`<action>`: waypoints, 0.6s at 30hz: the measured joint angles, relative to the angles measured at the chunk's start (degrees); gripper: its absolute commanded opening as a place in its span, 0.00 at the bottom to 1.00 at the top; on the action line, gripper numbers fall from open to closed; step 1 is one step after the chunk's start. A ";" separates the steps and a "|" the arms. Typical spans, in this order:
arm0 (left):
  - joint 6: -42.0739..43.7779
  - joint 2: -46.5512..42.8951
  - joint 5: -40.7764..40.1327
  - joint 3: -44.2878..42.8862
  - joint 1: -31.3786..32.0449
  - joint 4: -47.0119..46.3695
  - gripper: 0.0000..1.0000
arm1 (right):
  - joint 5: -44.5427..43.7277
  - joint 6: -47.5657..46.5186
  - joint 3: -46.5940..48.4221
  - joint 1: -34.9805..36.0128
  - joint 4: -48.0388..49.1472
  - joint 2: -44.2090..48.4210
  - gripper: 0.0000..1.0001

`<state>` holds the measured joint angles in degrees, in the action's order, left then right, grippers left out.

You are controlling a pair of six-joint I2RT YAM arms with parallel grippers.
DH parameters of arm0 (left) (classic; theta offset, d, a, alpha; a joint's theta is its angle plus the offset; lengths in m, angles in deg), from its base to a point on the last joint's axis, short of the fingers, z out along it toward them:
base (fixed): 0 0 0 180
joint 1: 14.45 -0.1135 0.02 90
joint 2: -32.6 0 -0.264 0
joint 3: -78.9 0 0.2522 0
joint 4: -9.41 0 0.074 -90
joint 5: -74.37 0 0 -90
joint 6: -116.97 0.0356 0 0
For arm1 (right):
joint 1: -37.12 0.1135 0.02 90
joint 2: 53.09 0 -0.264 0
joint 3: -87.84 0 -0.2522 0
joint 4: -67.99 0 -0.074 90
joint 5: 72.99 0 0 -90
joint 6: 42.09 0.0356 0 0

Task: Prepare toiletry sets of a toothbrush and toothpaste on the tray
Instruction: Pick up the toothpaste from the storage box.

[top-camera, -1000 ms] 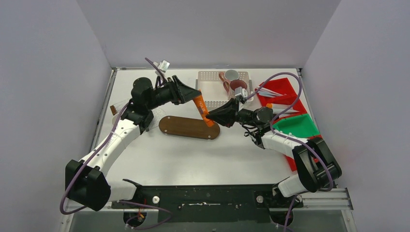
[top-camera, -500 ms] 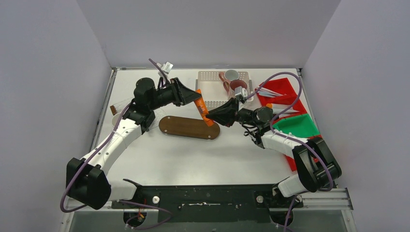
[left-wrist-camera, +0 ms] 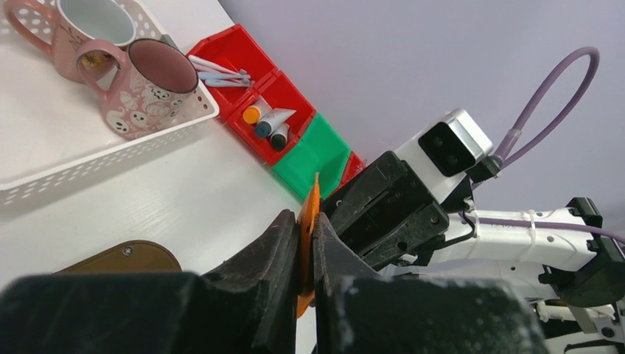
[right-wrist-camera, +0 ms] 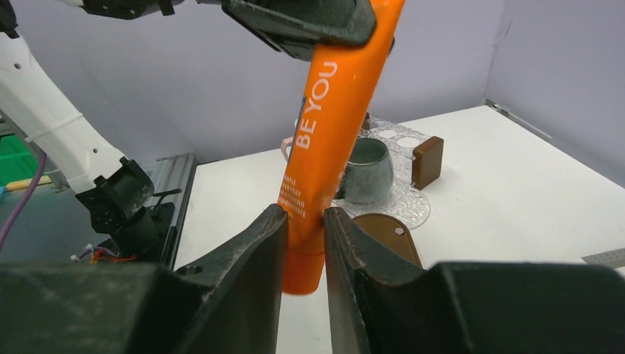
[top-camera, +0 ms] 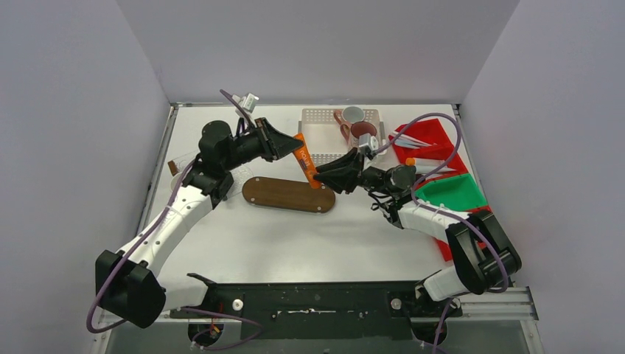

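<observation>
The left pincer (left-wrist-camera: 305, 240) is clamped on the flat end of the orange toothpaste tube (top-camera: 308, 164), held above the surface (top-camera: 295, 236) between the oval wooden board (top-camera: 289, 195) and the white basket tray (top-camera: 318, 116). The right pincer (right-wrist-camera: 304, 221) closely flanks its cap end; I cannot tell whether it grips.

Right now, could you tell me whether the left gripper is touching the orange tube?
Touching: in the left wrist view, the left gripper clamps the orange tube, jaws against both faces.

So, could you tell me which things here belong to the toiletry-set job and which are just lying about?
Job: orange toothpaste tube, white tray, white mug, pink mug, grey-green mug, red bins, toothbrushes, spare tubes.
Lying about: wooden board, green bin.
</observation>
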<state>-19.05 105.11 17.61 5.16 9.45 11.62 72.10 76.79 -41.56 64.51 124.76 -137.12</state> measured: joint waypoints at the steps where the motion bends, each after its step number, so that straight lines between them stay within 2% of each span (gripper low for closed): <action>1: 0.00 -0.44 -0.44 0.15 -0.04 -0.13 0.00 | -0.59 -0.44 -0.59 0.04 0.00 0.22 0.32; 10: 2.75 -4.61 -5.35 0.20 -3.06 1.11 0.00 | -6.99 -5.11 -4.59 -1.14 -4.81 5.38 0.63; 18: 14.12 -8.22 -18.25 -1.11 -7.39 12.66 0.00 | -14.49 -13.62 -5.01 -3.10 -17.59 17.90 0.79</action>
<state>-4.93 96.90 -0.64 4.04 2.06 24.27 57.61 63.17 -46.56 61.41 107.16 -119.22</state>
